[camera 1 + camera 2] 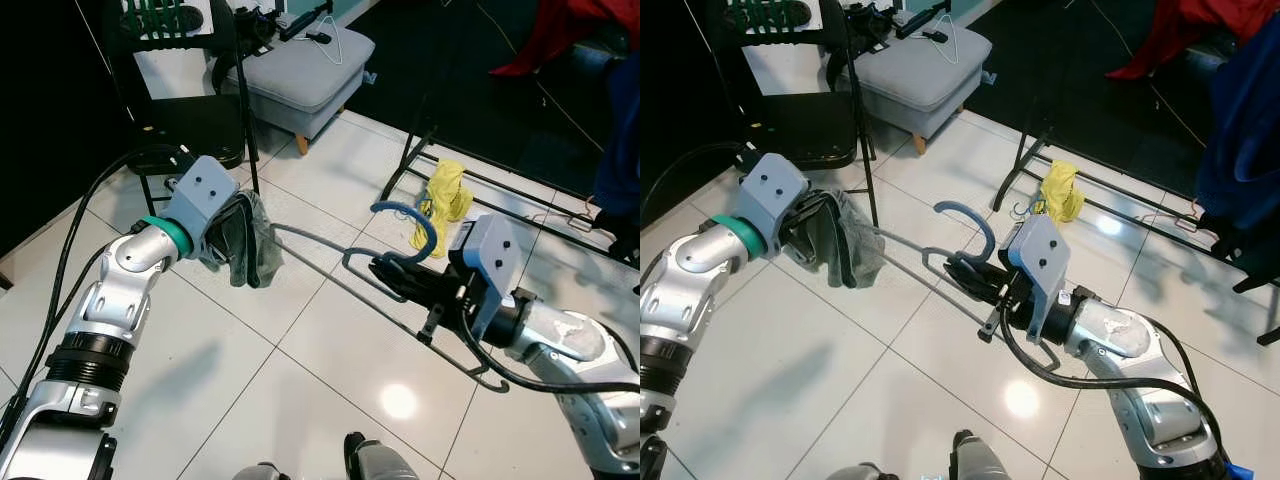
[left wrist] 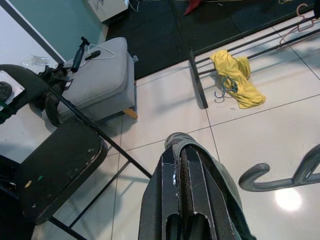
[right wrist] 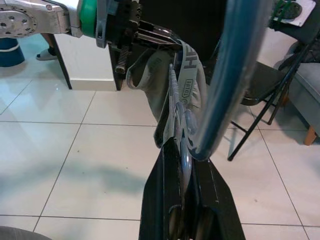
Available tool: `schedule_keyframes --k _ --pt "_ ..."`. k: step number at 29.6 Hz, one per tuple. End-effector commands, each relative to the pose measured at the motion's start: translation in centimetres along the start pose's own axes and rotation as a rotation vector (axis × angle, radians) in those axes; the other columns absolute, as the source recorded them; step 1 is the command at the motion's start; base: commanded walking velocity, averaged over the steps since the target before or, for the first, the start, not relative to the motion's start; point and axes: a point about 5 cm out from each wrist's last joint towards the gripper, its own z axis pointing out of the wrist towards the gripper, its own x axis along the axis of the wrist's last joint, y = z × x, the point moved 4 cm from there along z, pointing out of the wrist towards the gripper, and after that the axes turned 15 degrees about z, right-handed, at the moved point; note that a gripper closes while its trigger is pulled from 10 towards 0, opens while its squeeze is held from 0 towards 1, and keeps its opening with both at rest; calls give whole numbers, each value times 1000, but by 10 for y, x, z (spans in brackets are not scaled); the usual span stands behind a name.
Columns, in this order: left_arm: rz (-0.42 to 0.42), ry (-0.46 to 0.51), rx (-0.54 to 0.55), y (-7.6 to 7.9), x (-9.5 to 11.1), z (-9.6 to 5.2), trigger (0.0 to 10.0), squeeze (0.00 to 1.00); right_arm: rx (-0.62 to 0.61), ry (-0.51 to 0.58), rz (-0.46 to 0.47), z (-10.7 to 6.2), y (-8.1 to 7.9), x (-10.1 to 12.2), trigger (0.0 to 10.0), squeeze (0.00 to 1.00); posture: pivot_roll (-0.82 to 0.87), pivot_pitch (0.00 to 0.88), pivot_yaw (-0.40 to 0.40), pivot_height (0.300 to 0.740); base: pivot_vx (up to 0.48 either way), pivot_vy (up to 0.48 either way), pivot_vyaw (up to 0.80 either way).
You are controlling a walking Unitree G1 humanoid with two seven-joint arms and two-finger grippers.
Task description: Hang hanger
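Hanger (image 1: 400, 262) is held mid-air over the tiled floor (image 1: 300, 340), spanning between both arms: right gripper (image 1: 395, 275) has its jaws pinching the wire just below the blue hook (image 1: 412, 222), left gripper (image 1: 228, 240) has its jaws pressed together on the grey garment (image 1: 250, 245) draped at the far end of the hanger

Rack (image 1: 480, 180), the black metal one, sits beyond the right arm, near but not touching the hook; yellow cloth (image 1: 445, 200) lies on the floor at its base, with another hanger under it by the look of the left wrist view

Risks as I see them:
- grip on thin wire right at the neck, so hanger can rotate in the jaws and the hook ends up facing the wrong way for the rail
- two arms coupled through cloth: if right reaches for the rack while left holds firm, garment gets pulled off the hanger shoulder, or the wire bends
- if left lets go early, garment weight swings the hanger and it may slip off one side
- top rail isn't visible in the head views, only the lower bars, so aim for the hook is a guess until the head tilts up
- yellow cloth near the rack foot could snag a foot when stepping closer
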Motion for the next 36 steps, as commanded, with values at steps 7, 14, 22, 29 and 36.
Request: schedule_keyframes --k 7,14,22,29,36 --pt "9 16 -5 -2 4 -1 10000 0 -39 1 13 4 6 -7 10000 0 -25 98 111 740 0 0 0" --pt "2 43 -3 -3 12 1 10000 0 -53 19 25 10 8 -8 10000 0 -21 99 113 740 0 0 0" --pt "1 47 -1 -4 14 1 10000 0 -43 37 29 13 6 -5 10000 0 -19 101 114 740 0 0 0" --pt "-1 40 -1 -4 12 2 10000 0 -4 52 38 13 -2 0 10000 0 -22 103 114 740 0 0 0" --pt "-2 40 2 -4 12 2 10000 0 7 49 45 14 -5 -2 10000 0 -19 102 114 740 0 0 0"
